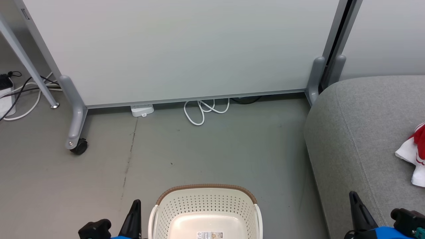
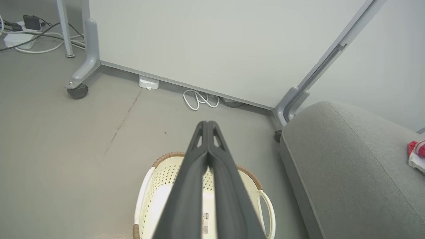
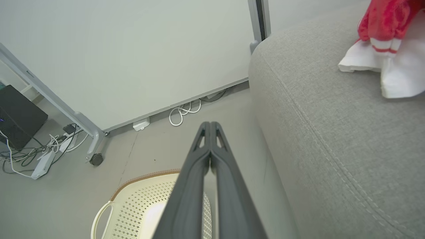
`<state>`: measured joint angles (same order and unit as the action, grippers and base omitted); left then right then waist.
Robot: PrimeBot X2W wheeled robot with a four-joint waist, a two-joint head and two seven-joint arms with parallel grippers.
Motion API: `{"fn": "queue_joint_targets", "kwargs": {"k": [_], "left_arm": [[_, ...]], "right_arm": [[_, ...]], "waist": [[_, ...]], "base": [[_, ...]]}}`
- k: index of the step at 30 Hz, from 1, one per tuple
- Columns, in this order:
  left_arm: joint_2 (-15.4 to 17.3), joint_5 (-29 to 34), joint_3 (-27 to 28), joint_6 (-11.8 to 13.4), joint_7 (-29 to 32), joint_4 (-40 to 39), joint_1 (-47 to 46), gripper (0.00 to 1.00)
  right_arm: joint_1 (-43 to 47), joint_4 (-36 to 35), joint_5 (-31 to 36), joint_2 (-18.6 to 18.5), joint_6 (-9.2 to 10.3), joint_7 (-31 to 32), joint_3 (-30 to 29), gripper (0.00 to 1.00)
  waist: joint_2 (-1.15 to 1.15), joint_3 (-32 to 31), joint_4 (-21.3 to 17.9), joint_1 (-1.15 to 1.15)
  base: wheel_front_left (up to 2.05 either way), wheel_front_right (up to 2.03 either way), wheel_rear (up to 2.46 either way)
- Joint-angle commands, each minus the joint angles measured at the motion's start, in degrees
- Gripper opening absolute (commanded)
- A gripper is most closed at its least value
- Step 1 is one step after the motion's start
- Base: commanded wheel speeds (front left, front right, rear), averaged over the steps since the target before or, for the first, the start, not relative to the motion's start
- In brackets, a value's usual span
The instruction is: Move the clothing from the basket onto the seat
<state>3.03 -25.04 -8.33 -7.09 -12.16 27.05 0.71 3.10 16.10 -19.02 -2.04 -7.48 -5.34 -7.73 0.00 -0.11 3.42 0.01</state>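
Note:
The cream basket [image 1: 206, 205] with its brown rim stands on the floor at the bottom centre; its inside [image 2: 156, 196] shows bare plastic and a label. Red and white clothing [image 1: 415, 152] lies on the grey seat [image 1: 358, 139] at the right, and shows again as clothing [image 3: 388, 43] at the top right of the right wrist view. My left gripper [image 2: 207, 123] hangs shut and empty above the basket, its dark finger [image 1: 134, 212] just left of the basket [image 3: 139, 202]. My right gripper [image 3: 210, 123] is shut and empty beside the seat [image 3: 332, 132], with its finger [image 1: 357, 205] over the seat's front.
A pale wheeled partition panel [image 1: 179, 49] stands behind the basket, with a caster [image 1: 78, 146] at its left foot. White cable [image 1: 202, 111] and a power strip [image 1: 142, 110] lie under it. More cables [image 1: 23, 89] trail at the far left. Grey floor [image 1: 199, 152] spreads between.

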Motion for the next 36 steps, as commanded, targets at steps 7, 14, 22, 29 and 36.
{"fn": "queue_joint_targets", "kwargs": {"k": [7, 14, 22, 29, 36], "left_arm": [[0.4, -8.6, 1.7, -0.1, 1.9, -2.6, -2.3, 0.00], [0.5, -14.8, 2.9, -0.1, 3.5, -3.7, -2.9, 0.00], [0.6, -21.3, 4.1, -0.2, 5.1, -4.9, -3.4, 0.00], [0.6, -26.5, 5.2, -0.2, 6.5, -5.8, -3.9, 0.00], [0.7, -31.3, 6.1, -0.3, 7.8, -6.7, -4.3, 0.00]], "right_arm": [[-2.2, -1.1, -9.2, -0.3, 0.00, 1.4, 0.2, 0.00], [-3.1, -1.3, -15.8, -0.4, -0.01, 2.5, 0.3, 0.00], [-3.9, -1.4, -22.7, -0.5, -0.01, 3.6, 0.4, 0.00], [-4.5, -1.5, -28.2, -0.6, -0.01, 4.5, 0.5, 0.00], [-5.1, -1.6, -33.4, -0.6, -0.01, 5.4, 0.6, 0.00]], "waist": [[0.00, 0.0, -0.2, 0.00], [0.00, 0.0, -0.4, 0.00], [0.00, 0.1, -0.7, 0.00], [0.00, 0.1, -0.9, 0.00], [0.00, 0.1, -1.1, 0.00]], "base": [[0.00, 0.00, 0.00], [0.00, 0.00, 0.00], [0.00, 0.00, 0.00], [0.00, 0.00, 0.00], [0.00, 0.00, 0.00]]}}
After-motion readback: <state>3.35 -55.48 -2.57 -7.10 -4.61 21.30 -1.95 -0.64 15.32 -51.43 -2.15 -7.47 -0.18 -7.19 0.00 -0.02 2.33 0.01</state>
